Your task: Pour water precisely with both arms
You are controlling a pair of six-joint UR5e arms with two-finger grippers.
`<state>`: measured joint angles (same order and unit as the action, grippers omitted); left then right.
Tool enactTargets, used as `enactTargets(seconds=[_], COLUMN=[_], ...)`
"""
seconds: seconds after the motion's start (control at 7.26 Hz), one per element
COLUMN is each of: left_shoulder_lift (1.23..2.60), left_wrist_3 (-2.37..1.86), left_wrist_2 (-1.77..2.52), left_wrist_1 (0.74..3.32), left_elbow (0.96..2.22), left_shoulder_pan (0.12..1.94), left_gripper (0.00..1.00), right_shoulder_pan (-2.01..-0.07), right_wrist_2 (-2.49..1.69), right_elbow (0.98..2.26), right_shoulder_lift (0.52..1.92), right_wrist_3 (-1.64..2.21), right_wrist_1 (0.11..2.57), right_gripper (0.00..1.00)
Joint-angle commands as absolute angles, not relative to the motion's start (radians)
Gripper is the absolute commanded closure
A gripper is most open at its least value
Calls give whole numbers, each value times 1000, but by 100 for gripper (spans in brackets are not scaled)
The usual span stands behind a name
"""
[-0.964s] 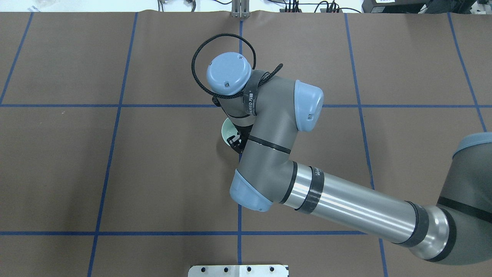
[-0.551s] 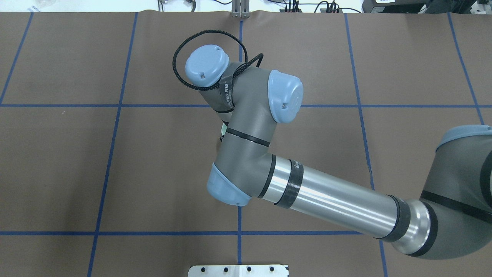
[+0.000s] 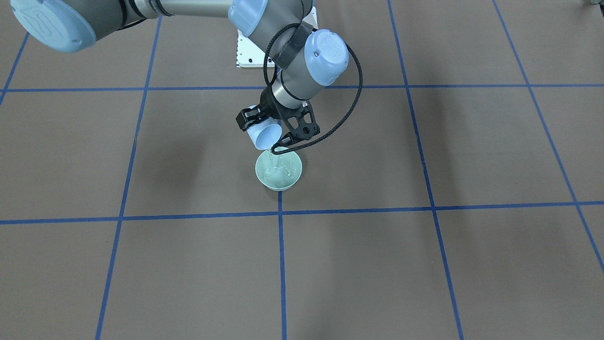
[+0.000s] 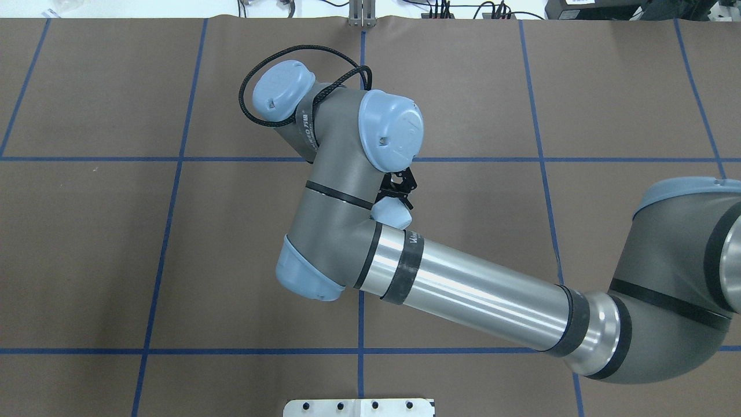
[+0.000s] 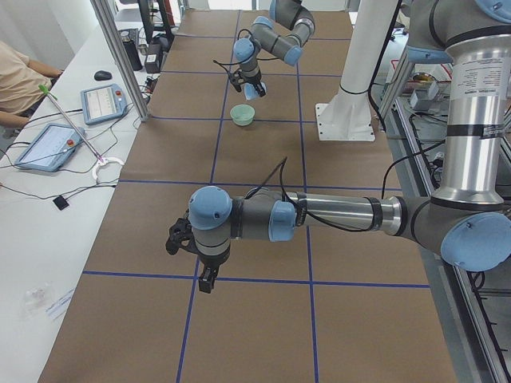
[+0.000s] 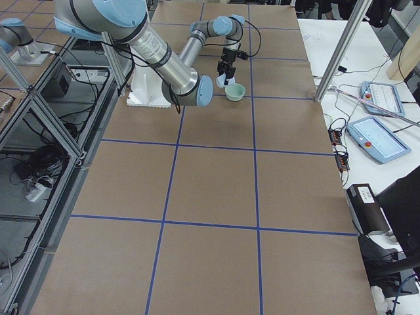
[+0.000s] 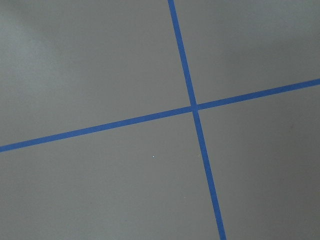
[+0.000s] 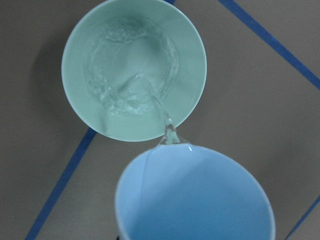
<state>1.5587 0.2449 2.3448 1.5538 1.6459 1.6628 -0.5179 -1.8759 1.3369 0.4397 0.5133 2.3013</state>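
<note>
One thin stream of water (image 8: 159,107) is now falling into the bowl (image 8: 75,65), since the right gripper (image 3: 266,130), clamped around the cup (image 8: 195,200), has been rolling it over; pouring is underway.

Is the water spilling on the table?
No, the water runs from the blue cup straight into the green bowl.

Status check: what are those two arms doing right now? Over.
Right arm: jaws shut on tilted blue cup. Water streaming into green bowl. Left arm far off, jaws open. Nothing blocks the pour.
</note>
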Motion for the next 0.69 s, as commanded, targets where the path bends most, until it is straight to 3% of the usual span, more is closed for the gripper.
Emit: enactTargets(seconds=[0.0,0.55], left_shoulder_lift=[1559,1559], left_wrist_3=[245,245], left_wrist_2=[2345,2347], left_wrist_1=[1554,1554], left_elbow=[1646,1646], left_shoulder_pan=[1663,1663], left_gripper=[0,0], right_shoulder_pan=[-518,-522], right_wrist_2=[-1868,-1859], right_elbow=[1302,1296], right_shoulder_lift=[398,379], right_wrist_3=[490,477], right_wrist_1=[2370,2421], right_gripper=[100,100])
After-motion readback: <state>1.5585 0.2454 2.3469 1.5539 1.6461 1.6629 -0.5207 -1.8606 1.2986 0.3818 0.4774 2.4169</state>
